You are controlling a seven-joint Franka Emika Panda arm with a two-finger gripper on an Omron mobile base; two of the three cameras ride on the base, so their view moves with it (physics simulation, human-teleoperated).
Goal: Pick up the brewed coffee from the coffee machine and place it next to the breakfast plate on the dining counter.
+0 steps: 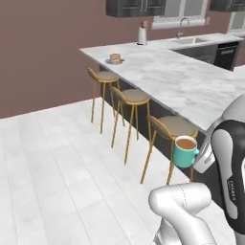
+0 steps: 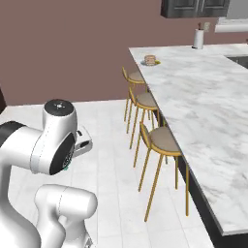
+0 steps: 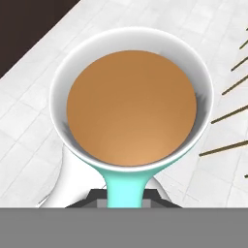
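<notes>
Floor (image 1: 62, 162) of white tile lies wide and bare to the gripper's left, out to the brown wall. Ahead and to the right runs the bench (image 1: 191, 86), its long white marble edge slanting away from the gripper toward the far end, where the corner turns toward the sink side. Three stools (image 1: 131, 98) stand tucked along that edge; the nearest one (image 1: 176, 127) sits just beyond the mug, close behind it in the left base view, with its thin yellow legs showing past the cup in the hand view.

The gripper (image 3: 125, 196) is clamped on the mug (image 1: 184, 151) by its handle (the teal handle runs straight down between the dark tips), holding it upright in the air over the floor, above the bench top. The mug is teal outside, white inside, and holds level brown coffee nearly to the rim.

The plate (image 1: 115, 59) with pancakes rests well apart, far ahead near the bench's far left corner, close to the edge.
</notes>
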